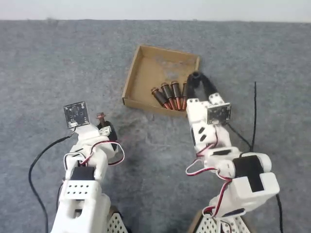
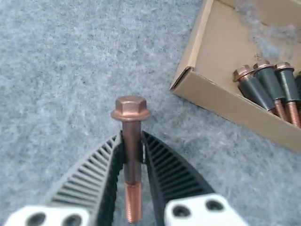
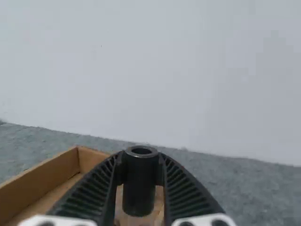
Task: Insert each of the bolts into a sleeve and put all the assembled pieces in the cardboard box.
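A grey, felt-like tabletop [image 1: 48,58] runs back to a pale wall [image 1: 155,9]. An open, shallow cardboard box [image 1: 130,80] sits flat on it toward the far middle, turned at a slight angle, with one long wall facing the front edge. A thin black cable [image 1: 254,111] trails over the surface just right of the box. A second cable [image 1: 35,167], also black, loops across the left front.

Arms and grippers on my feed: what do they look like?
The left arm and right arm are white plastic bodies with black motor blocks, looped red, white and black wires and a small square circuit board at each wrist. The left gripper and right gripper have black ribbed, tapering fingers on white bases.
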Controlling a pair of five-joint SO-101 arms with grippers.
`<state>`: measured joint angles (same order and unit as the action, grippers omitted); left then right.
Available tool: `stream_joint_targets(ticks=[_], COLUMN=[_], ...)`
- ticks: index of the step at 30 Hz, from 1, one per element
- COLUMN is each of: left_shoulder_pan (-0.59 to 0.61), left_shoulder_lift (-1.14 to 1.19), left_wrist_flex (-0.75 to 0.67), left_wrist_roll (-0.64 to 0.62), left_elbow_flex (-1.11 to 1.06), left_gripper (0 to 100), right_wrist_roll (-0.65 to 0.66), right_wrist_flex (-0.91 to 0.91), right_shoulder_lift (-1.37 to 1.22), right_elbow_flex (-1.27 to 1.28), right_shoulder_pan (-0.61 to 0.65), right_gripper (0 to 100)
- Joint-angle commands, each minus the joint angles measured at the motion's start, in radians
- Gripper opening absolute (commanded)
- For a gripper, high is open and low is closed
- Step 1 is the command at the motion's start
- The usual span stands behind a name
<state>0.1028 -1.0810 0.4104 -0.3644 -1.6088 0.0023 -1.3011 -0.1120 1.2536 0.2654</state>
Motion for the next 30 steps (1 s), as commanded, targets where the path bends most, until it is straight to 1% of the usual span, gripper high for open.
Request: stream_joint_targets(ticks=[1,4,9,15,20,26,28,30], left_shoulder_pan=[-0.006,-0.006,-0.006,-0.006,-0.006,-0.011,-0.040,-0.060], left_shoulder_lift=[-0.037,-0.037,-0.037,-0.037,-0.037,-0.037,-0.037,-0.037], left_wrist_flex=[-0.035,-0.035,-0.035,-0.035,-0.035,-0.035,-0.063,-0.124], left_wrist_roll=[0.011,0.011,0.011,0.011,0.011,0.011,0.011,0.009], left_elbow_flex=[0.013,0.013,0.013,0.013,0.013,0.012,0.008,-0.021], left_gripper=[1,1,1,1,1,1,1,1], right_wrist_roll=[-0.061,-0.118,-0.123,-0.126,-0.130,-0.130,-0.130,-0.130], right_wrist_flex=[-0.039,-0.145,-0.312,-0.440,-0.435,-0.432,-0.404,-0.375], right_shoulder_lift=[0.013,0.013,0.013,0.013,0.012,0.001,0.001,0.001], right_elbow_flex=[0.041,0.118,0.269,0.417,0.417,0.414,0.414,0.414], right_shoulder_pan=[0.044,0.088,0.189,0.255,0.222,0.246,0.268,0.291], right_gripper=[0.6,0.6,0.6,0.6,0.6,0.6,0.6,0.6])
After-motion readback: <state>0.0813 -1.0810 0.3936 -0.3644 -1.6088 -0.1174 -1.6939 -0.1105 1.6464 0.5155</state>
